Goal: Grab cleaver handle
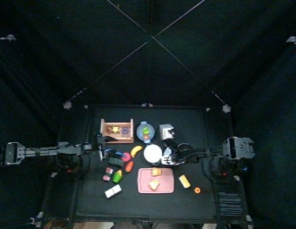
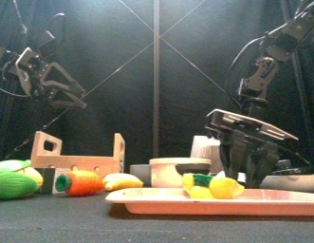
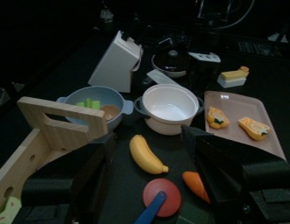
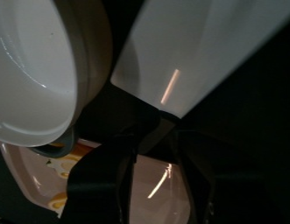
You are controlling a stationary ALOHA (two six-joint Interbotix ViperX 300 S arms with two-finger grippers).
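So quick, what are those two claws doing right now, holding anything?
Left gripper: open, holding nothing, hovering above the toy food.
Right gripper: closing around the cleaver handle, beside the white bowl; whether it is fully clamped cannot be told.

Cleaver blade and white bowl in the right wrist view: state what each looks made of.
The wide whitish cleaver blade looks like smooth, glossy plastic, given its bright streak of reflected light. The round white bowl seems glazed ceramic or hard plastic: even sheen, thick rim; undecidable.

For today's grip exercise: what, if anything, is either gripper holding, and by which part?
The right gripper seems to pinch the cleaver by its handle; the left gripper holds nothing.
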